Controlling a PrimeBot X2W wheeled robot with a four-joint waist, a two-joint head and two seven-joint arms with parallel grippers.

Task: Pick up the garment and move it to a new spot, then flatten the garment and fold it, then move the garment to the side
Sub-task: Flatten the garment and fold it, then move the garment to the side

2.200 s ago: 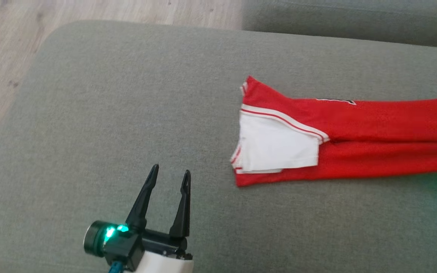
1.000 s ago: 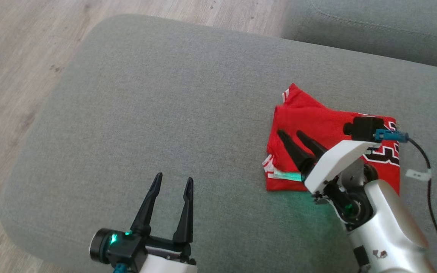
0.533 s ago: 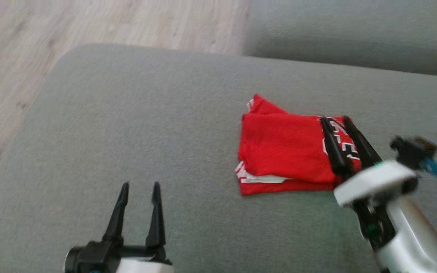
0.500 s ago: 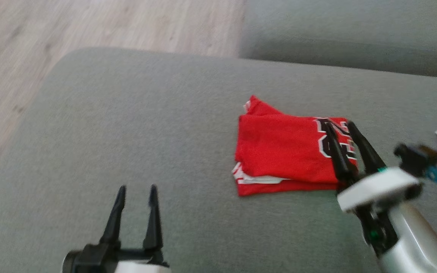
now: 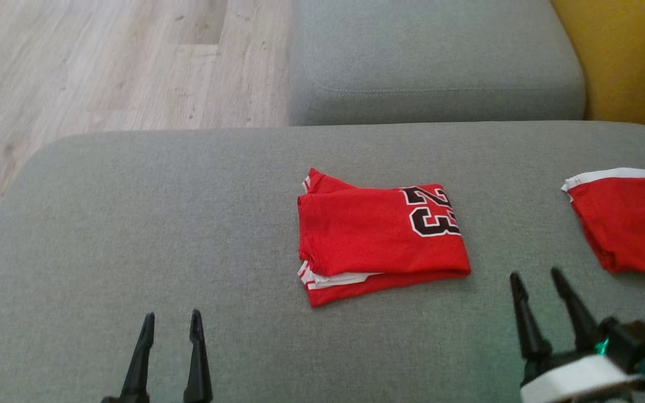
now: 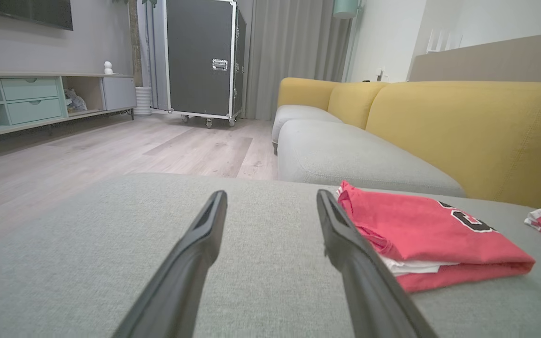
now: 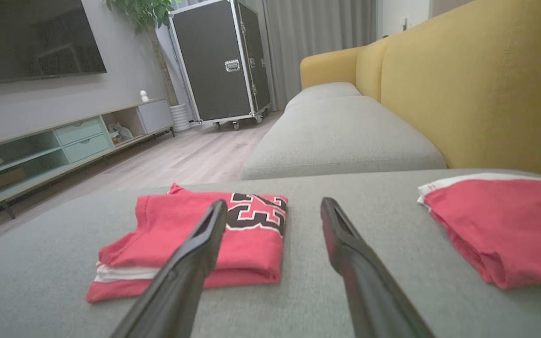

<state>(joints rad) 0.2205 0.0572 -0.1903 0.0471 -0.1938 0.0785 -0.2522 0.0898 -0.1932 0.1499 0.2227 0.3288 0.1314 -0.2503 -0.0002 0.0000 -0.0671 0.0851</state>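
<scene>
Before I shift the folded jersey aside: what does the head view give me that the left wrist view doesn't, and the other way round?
Head view adds: the right gripper, open, below and right of the jersey and apart from it, and the whole number 23 seen from above.
Left wrist view adds: the room beyond, with a black wheeled case, a low cabinet and grey curtains.
Both share: the folded red jersey, the second red garment to its right, the open left gripper, the grey cushion and the wooden floor.

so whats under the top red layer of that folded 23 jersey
Under the jersey's top red fold, a white layer with striped trim peeks out at the near left corner, with another red layer below it, lying on the grey cushion. How far the white runs inside is covered.
</scene>
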